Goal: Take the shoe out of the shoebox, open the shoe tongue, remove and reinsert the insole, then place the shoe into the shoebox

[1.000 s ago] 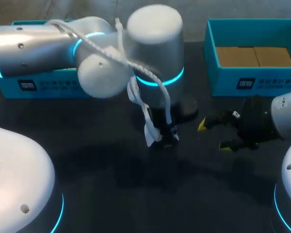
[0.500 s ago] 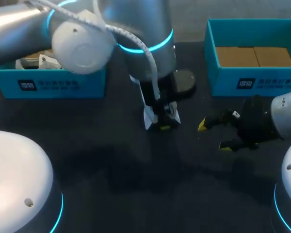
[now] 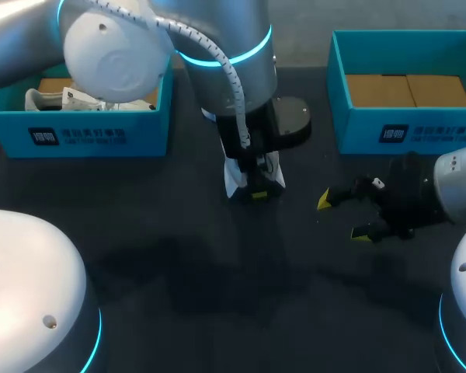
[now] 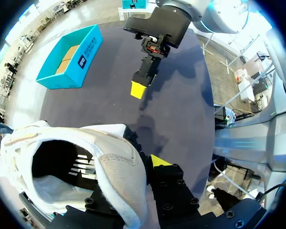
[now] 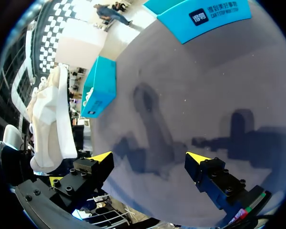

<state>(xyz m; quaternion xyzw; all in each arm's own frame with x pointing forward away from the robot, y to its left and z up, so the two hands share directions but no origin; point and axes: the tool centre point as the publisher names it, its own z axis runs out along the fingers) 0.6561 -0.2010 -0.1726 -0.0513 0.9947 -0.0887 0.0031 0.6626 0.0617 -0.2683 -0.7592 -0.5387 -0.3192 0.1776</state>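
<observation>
A white shoe hangs over the middle of the dark table, with my left gripper shut on it from above. In the left wrist view the shoe shows its dark opening, its rim pinched in my left gripper, one yellow fingertip beside it. My right gripper stands open a short way to the shoe's right, well above the table, nothing between its fingers. The right wrist view has the right gripper spread wide, with the shoe off beside one finger.
A teal shoebox at the back left holds something white. A second teal shoebox at the back right shows only its cardboard floor. The table in front is dark and bare.
My left arm's large links swung left and back, uncovering the left shoebox. The shoe rose higher above the table. The right arm kept still.
</observation>
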